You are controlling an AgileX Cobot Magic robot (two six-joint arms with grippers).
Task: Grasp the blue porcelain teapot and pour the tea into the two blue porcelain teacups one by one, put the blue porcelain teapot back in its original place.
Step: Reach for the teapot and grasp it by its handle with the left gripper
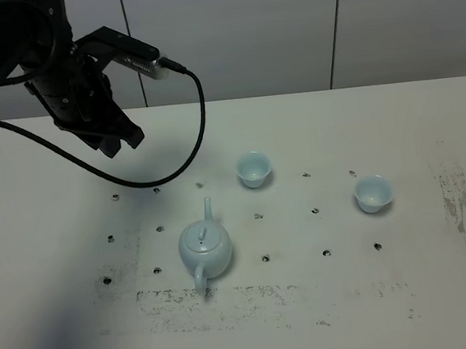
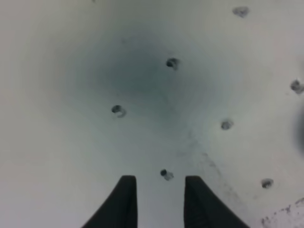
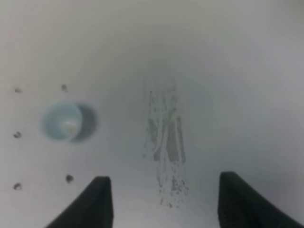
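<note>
- Now the left fingers (image 2: 124, 204) stand slightly apart and empty above the bare desk (image 1: 58, 241), well apart from the blue teapot (image 1: 205, 250).
- The right fingers (image 3: 97, 202) are wide apart, holding nothing, high above the desk, well away from one teacup (image 3: 64, 121).
- The second teacup (image 1: 254, 168) stands near the spout (image 1: 207, 210).
- Risk: the handle (image 1: 200, 278) is small and, it seems, faces the front edge; fingers this narrow could knock it, tipping the teapot and spilling tea.

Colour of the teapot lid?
Very pale blue, same as the round glazed porcelain teapot body; shows best in the exterior high view.
</note>
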